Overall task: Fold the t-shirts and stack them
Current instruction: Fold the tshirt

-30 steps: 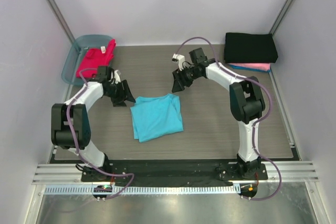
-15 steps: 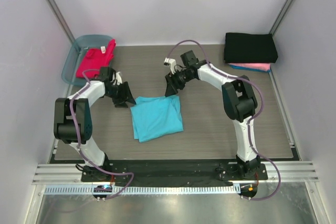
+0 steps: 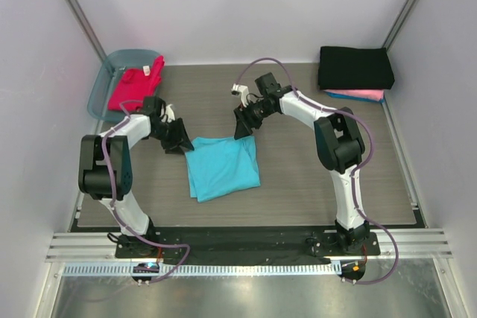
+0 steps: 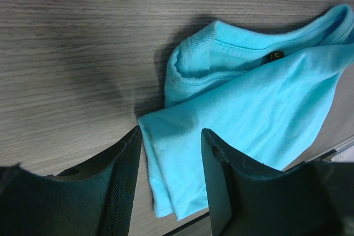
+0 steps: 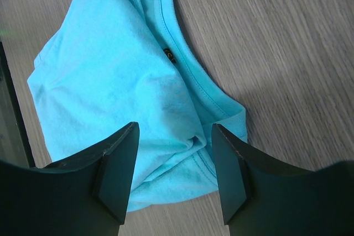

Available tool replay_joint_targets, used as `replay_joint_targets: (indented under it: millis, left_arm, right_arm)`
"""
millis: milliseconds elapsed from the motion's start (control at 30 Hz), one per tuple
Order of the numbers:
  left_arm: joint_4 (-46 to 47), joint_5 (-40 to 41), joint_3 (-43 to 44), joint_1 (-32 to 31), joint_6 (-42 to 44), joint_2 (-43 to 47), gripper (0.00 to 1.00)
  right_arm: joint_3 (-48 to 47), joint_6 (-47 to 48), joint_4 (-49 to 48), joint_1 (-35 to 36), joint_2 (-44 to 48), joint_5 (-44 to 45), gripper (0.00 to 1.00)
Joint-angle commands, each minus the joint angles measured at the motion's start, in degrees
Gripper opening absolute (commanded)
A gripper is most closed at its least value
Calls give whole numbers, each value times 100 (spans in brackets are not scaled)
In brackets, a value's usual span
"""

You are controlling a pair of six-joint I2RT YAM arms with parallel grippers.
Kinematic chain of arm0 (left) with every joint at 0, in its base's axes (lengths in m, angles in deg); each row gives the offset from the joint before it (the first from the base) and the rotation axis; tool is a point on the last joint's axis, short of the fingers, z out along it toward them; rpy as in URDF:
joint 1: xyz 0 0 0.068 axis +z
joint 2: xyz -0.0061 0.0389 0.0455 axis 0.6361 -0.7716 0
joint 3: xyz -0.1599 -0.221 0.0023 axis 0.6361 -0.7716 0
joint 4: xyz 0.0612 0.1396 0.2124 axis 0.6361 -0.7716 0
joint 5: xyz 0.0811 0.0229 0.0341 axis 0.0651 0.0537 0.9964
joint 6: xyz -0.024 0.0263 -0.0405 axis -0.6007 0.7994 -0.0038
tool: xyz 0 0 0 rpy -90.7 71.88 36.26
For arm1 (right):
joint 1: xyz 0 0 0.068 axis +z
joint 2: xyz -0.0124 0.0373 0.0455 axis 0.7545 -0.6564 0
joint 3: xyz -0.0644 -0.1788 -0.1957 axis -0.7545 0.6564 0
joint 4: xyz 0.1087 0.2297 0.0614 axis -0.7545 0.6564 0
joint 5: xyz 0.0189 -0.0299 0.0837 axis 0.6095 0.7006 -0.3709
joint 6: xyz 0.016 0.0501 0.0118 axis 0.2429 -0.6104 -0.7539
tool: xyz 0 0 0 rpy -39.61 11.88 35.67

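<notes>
Step in hand: folding the turquoise t-shirt (image 3: 222, 167). It lies partly folded at mid-frame in the top view, with its collar edge toward the top.
Left hand (image 3: 181, 143): at the shirt's upper-left corner. Fingers are spread and straddle the cloth corner, with no pinch.
Right hand (image 3: 244, 130): at the upper-right corner, beside the collar. Fingers are spread over a bunched fold, with no pinch.
Next move: likely a grip on both corners. Press each hand together on its corner, then lift both evenly and carry the collar edge toward the bottom of the frame.
Poor view: the wrist views do not show whether either fingertip touches the bench (image 3: 313, 176). Treat contact as possible.
Edges: the collar rim and neck label (image 4: 275, 56) lie between the hands. The layered edges are uneven at the lower left.
Open room: bare bench lies to the right of and below the shirt.
Stack site: the black t-shirt (image 3: 355, 67) lies on the pink t-shirt (image 3: 358, 95) at upper right, well apart.
Remaining: the red-magenta t-shirt (image 3: 134, 85) lies in the tub (image 3: 100, 91) at upper left.
</notes>
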Motion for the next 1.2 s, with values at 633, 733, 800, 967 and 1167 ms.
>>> replay_joint_targets:
  millis: [633, 733, 800, 967, 1167]
  left_arm:
    - [414, -263, 234, -182, 115, -318, 46]
    - [467, -290, 217, -218, 124, -362, 42]
    - [476, -325, 216, -226, 124, -406, 40]
    - [371, -281, 199, -235, 185, -327, 34]
    - [221, -280, 190, -226, 299, -28, 10]
  right_arm:
    - [82, 263, 20, 18, -146, 8, 49]
    - [82, 307, 20, 27, -155, 95, 38]
    - [73, 325, 11, 35, -164, 113, 33]
    - [99, 342, 11, 35, -102, 113, 21]
    - [204, 395, 11, 35, 266, 157, 3]
